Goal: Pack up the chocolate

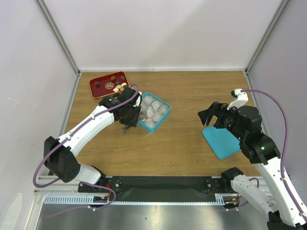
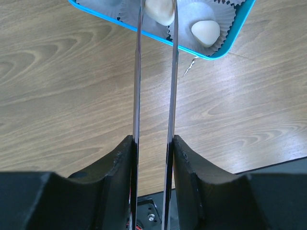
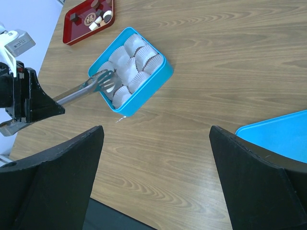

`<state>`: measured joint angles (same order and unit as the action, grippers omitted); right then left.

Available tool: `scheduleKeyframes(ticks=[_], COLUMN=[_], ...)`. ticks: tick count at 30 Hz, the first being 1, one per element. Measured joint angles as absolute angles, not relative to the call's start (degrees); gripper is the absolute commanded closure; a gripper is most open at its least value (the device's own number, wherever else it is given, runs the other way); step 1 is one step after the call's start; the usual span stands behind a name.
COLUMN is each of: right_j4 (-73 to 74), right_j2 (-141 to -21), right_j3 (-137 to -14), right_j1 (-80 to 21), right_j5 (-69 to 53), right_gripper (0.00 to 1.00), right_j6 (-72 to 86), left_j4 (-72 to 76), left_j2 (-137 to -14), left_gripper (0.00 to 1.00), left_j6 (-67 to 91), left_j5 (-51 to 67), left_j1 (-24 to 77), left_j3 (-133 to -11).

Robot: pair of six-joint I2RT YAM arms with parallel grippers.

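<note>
While left gripper (image 2: pixel 152 143) clamps tongs (image 2: pixel 137 72), their tips bracket one pale chocolate (image 2: pixel 159 10) at a cup (image 2: pixel 125 8) in the box (image 2: pixel 211 56), apparently for placing. More wait on the tray (image 1: pixel 98 86). Right gripper (image 1: pixel 207 118): spread wide, empty, above the lid (image 1: pixel 221 143), likely reserved for closing.

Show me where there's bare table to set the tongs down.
The table is barest midway between the teal box and the blue lid, right up to the back wall. A narrower strip lies between box and the near edge. Back left is crowded: red tray, box and left gripper holding tongs.
</note>
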<state>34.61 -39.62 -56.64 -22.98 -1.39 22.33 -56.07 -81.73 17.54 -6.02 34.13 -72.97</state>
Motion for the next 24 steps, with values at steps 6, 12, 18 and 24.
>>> scheduleKeyframes(ticks=[6, 12, 18, 24], right_j4=[34.6, 34.7, 35.0, 35.4], right_j2=[-39.6, -39.6, -39.4, -39.3], right_j3=[-56.6, -56.6, -56.7, -57.3], right_j1=[-23.0, -23.0, -23.0, -23.0], right_j5=[-1.4, -1.4, -1.3, -1.3], right_gripper=[0.0, 0.0, 0.0, 0.01], right_j6=[22.3, 22.3, 22.3, 22.3], left_j4=[-56.1, -56.1, -56.6, -57.8], left_j2=[-82.0, -82.6, -82.7, -82.7], left_gripper=[0.56, 0.53, 0.52, 0.52], left_j6=[17.5, 17.5, 17.5, 17.5], left_j5=[-6.4, -7.3, -7.4, -8.5], left_j1=[34.1, 34.2, 34.2, 34.2], left_j3=[-73.0, -73.0, -74.8, -80.1])
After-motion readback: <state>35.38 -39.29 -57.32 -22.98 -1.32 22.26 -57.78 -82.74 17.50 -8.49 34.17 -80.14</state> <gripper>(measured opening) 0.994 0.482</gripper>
